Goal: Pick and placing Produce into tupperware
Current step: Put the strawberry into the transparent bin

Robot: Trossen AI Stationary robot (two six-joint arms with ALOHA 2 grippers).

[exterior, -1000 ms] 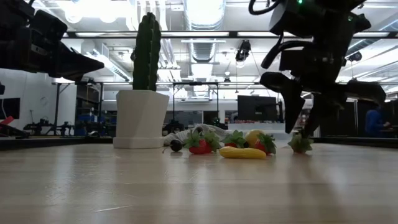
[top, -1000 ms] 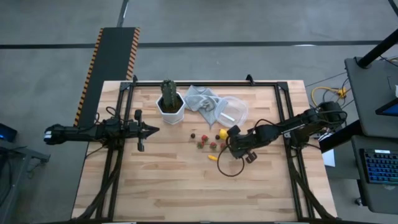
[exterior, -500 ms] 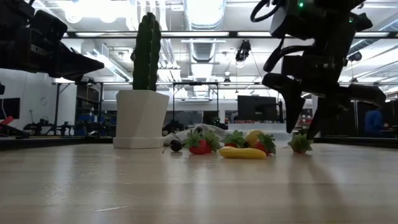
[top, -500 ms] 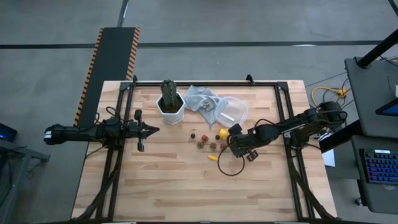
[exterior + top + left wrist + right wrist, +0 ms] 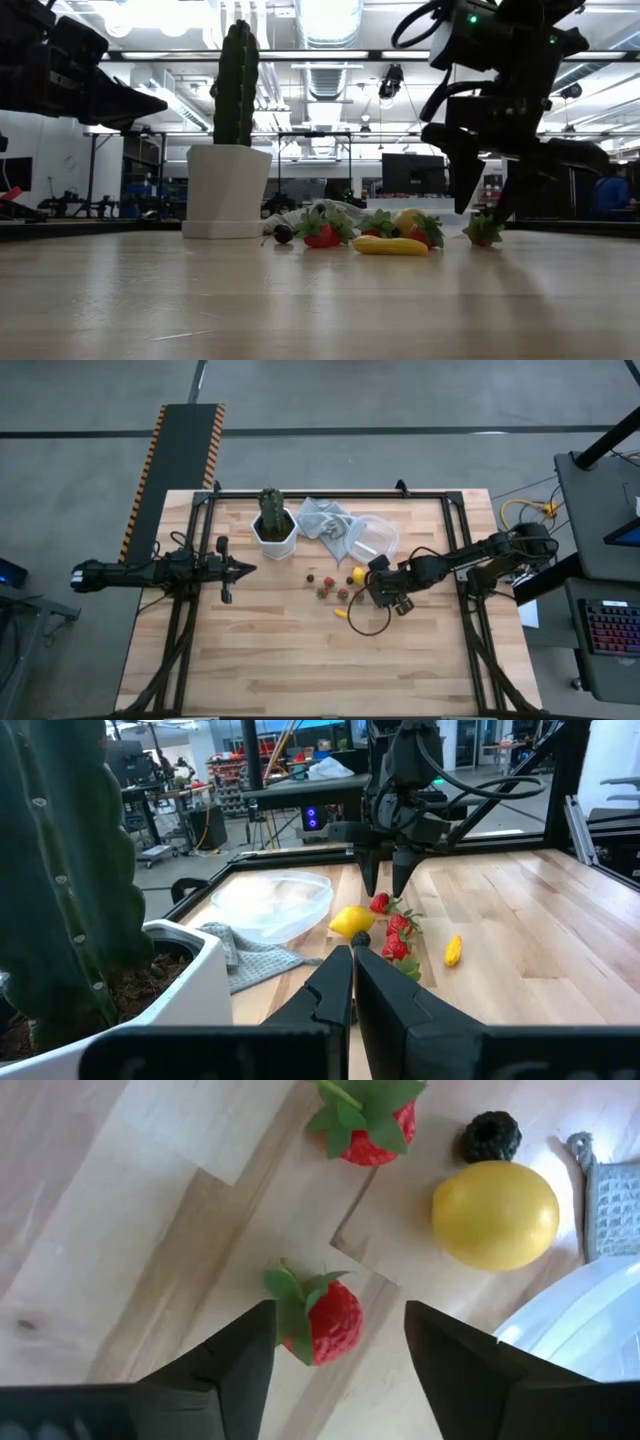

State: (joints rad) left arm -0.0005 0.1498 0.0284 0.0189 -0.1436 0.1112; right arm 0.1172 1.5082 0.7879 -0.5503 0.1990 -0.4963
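- Surface: a light wooden counter (image 5: 260, 660) inside a black frame, on a grey floor; the low view looks beyond it into a workshop hall with ceiling lights and ducts.
- Tupperware (image 5: 374, 536): a round see-through container at the far side of the counter, right of centre, empty as far as can be seen. It lies just beside a crumpled light grey cloth (image 5: 326, 520).
- Cactus (image 5: 270, 508): a tall green plant standing upright in a white hexagonal pot (image 5: 275, 538), left of the cloth.
- Produce: all pieces lie loose on the counter, near the tupperware and outside it. A yellow lemon (image 5: 495, 1215) is closest to the container, with a dark berry (image 5: 490, 1136) just beside it. Several red strawberries lie in a cluster; one strawberry (image 5: 322, 1320) sits directly under the right gripper. A small elongated yellow-orange piece (image 5: 341, 613) lies nearest the front edge.
- Right gripper (image 5: 335, 1345): released, jaws spread, one finger on each side of that strawberry and apart from it. Nothing is held.
- Left gripper (image 5: 248, 569): clenched and empty, raised above the counter's left edge, pointing toward the produce, well apart from it.
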